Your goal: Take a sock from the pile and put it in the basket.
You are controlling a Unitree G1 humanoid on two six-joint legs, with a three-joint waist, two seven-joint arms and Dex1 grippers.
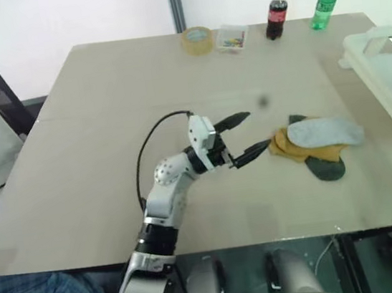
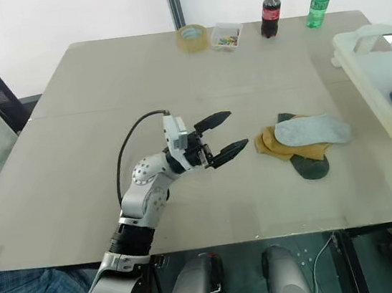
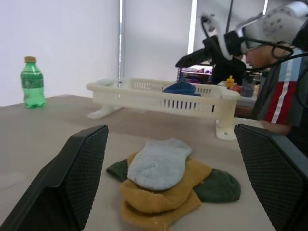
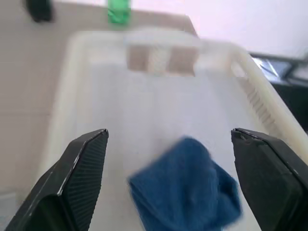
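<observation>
Sock (image 4: 185, 190): blue and fuzzy, it lies crumpled on the floor of the basket (image 4: 62, 110), towards one end wall, apart from both side walls. In the left eye view a blue edge of it shows inside the basket at the tabletop's right edge.
Handling: soft, light and limp by the look of it; it should fold and sag under any pinch and cannot break. The fuzzy knit should give the pads plenty of grip, so slipping looks unlikely.
Where to hold: any bunched fold near its middle would do; a pinch at a thin edge would likely let the rest dangle.
Right gripper (image 4: 168, 159): spread wide, pinching nothing. Its two black fingers (image 4: 79, 173) stand either side of the sock in the right wrist view, which appears to lie below and between them and untouched.
Left gripper (image 1: 246, 135): fingers spread, empty, poised over the middle of the tabletop and pointing at the pile (image 1: 316, 143), just short of its near edge.
Pile: a pale grey sock on top of mustard ones, dark green beneath, well apart from the basket and nearer the tabletop's front edge than its back.
Task state: judged done for this sock, since it rests inside the basket and free of the fingers.
</observation>
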